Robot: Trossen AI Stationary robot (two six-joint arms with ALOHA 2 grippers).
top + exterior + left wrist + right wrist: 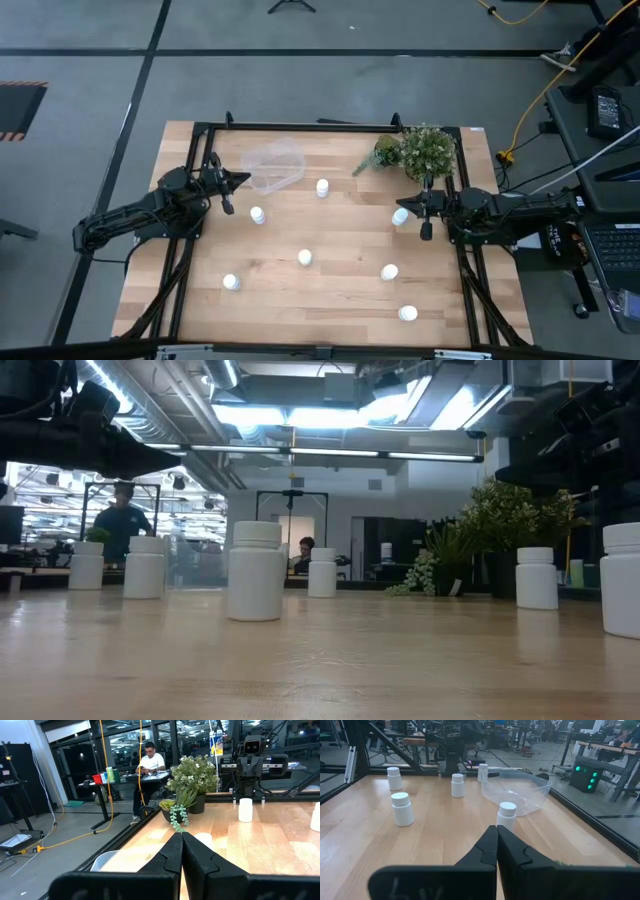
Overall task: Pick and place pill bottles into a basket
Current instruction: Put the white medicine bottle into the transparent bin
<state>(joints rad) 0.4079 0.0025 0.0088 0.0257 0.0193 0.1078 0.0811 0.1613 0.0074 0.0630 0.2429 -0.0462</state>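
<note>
We see the basket (275,165) holding nothing as far as its clear walls let us tell, seven pill bottles (305,258) scattered on the table (340,300), left gripper (243,180) beside the basket, right gripper (407,209) just beside one bottle (400,216), both pressed together on nothing

hidden: 1 pill bottle (204,839) partly behind left gripper (181,836) closed jaws | cut off: 1 bottle (316,817) beyond jaws, frame edge

One camera looks straight down on my wooden table (330,300); another sits level at its top. My wrist cameras face each other across it, the right one catching the basket (517,787) ahead, the left one only its edge at lower left.
</note>
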